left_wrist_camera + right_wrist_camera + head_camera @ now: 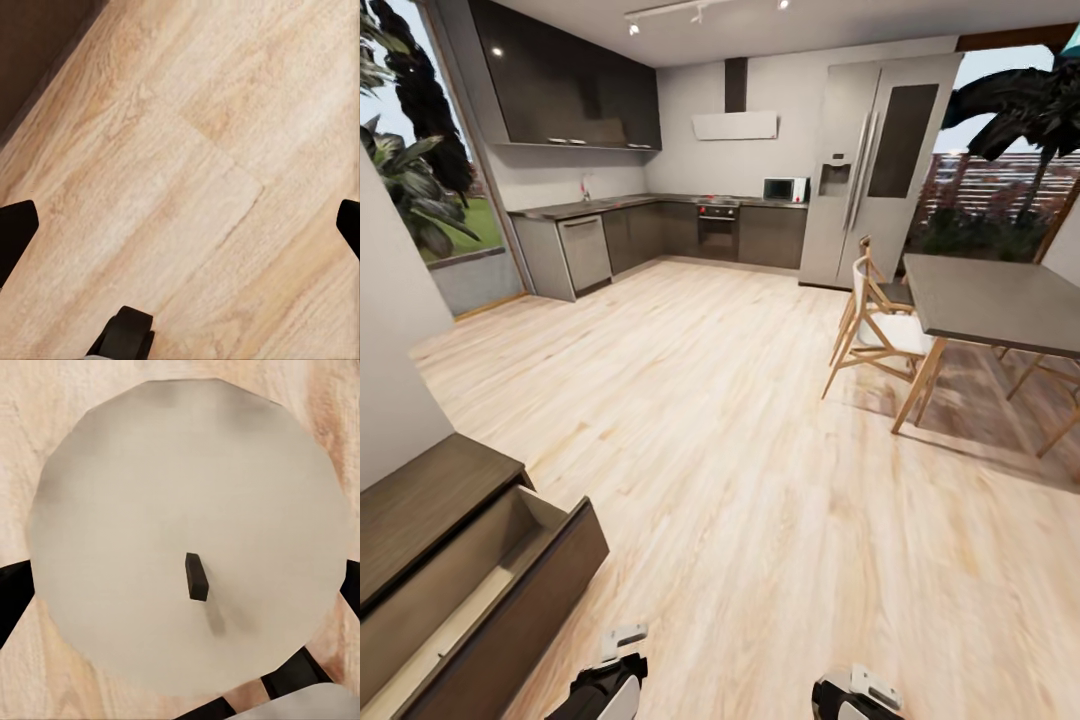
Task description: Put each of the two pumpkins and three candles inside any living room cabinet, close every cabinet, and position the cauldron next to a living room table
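Room first: open kitchen/dining space w/ pale wood floor [740,480], grey kitchen units along the far wall, tall fridge [875,165] at back right, dining table [1000,300] w/ wooden chairs on the right. None of these are task items.

Cabinet [430,500]: low dark brown unit at the near left of the head view, against the wall. One drawer [490,600] stands pulled out, pale inside showing, nothing visible in the part I can see. Prob. left open to take the next item; it'll need shutting before the task is done.

Arms: both tucked low at the bottom edge of the head view, likely a carry posture while the base moves.

Left gripper [180,225]: fingers spread wide, dark tips at either edge of the left wrist view, bare floor between, holding nothing. Dark cabinet front in one corner, so that arm hangs near the unit.

Right gripper [180,585]: fingers close against both sides of a candle [187,532], seen end-on, pale round top w/ short dark wick [196,577]. Pinched by its sides so it stays upright for lowering in.

Judgement: candle in hand, drawer open just beside, so next is the drop-in. Pumpkins, cauldron, coffee table not located from here.
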Robot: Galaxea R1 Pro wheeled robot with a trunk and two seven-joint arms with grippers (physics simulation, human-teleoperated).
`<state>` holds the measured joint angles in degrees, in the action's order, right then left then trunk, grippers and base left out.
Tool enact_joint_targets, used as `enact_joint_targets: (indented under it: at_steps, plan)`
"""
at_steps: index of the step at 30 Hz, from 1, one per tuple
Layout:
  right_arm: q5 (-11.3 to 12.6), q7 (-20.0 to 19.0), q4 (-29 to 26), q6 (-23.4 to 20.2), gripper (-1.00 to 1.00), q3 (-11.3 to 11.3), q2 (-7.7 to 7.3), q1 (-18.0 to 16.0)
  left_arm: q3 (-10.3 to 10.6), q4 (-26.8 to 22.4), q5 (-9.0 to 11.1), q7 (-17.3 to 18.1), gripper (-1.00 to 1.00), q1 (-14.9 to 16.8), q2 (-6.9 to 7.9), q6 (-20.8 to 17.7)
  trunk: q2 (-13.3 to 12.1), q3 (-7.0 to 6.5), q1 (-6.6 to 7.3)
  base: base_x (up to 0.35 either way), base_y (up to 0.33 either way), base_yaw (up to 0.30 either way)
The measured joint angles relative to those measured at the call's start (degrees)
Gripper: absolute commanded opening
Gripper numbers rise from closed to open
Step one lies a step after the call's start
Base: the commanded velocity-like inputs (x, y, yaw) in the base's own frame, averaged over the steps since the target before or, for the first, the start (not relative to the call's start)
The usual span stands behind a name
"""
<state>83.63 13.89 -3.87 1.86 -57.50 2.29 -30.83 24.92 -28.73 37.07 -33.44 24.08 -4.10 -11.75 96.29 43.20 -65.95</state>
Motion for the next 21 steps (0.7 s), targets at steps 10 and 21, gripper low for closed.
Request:
enact_joint_targets:
  at_steps: [10,21]
  plan:
    - [0.0,0.0,0.0,0.0,-1.0,0.0,0.09,0.0,0.0,0.0,0.0,0.0,1.0,0.0,0.0,0.0,0.0,0.0,0.0,0.32,-0.034,0.0]
    - [0.0,0.0,0.0,0.0,-1.0,0.0,0.08,0.0,0.0,0.0,0.0,0.0,1.0,0.0,0.0,0.1,0.0,0.0,0.0,0.32,-0.101,0.0]
